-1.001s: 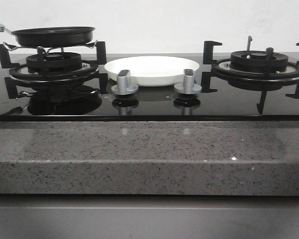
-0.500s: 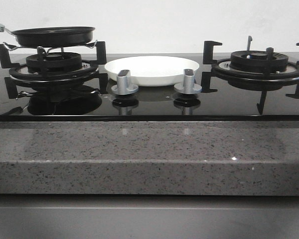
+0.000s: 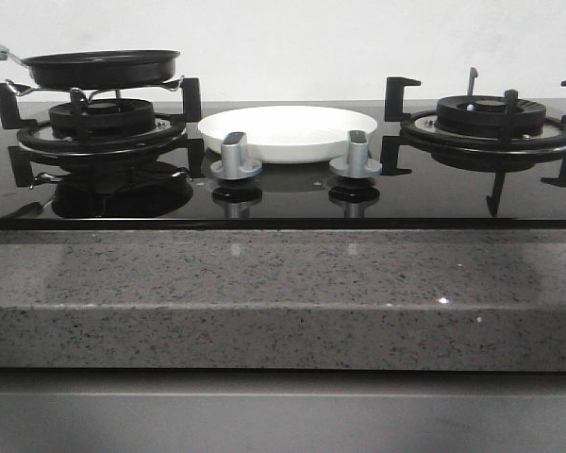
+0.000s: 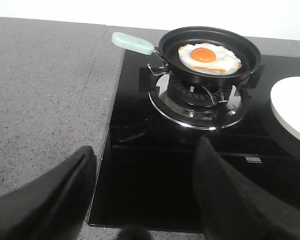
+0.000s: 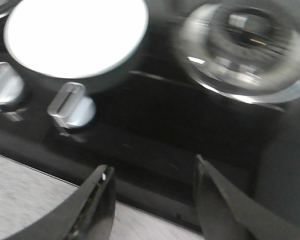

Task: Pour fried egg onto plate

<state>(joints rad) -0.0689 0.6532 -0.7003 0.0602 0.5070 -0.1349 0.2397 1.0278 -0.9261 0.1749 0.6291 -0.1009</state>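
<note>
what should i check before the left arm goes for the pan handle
1. Fried egg lies flat inside the black frying pan: ok.
2. Pan sits level on the left burner's supports: ok.
3. Pale green handle is free, with nothing touching it: ok.
4. Left gripper is open and holds nothing, short of the stove: ok.
5. Plate is bare and sits between the burners, behind the knobs: ok.
6. Right gripper is open and away from the plate; the right wrist view is blurred, as it is still moving: not steady yet.
</note>
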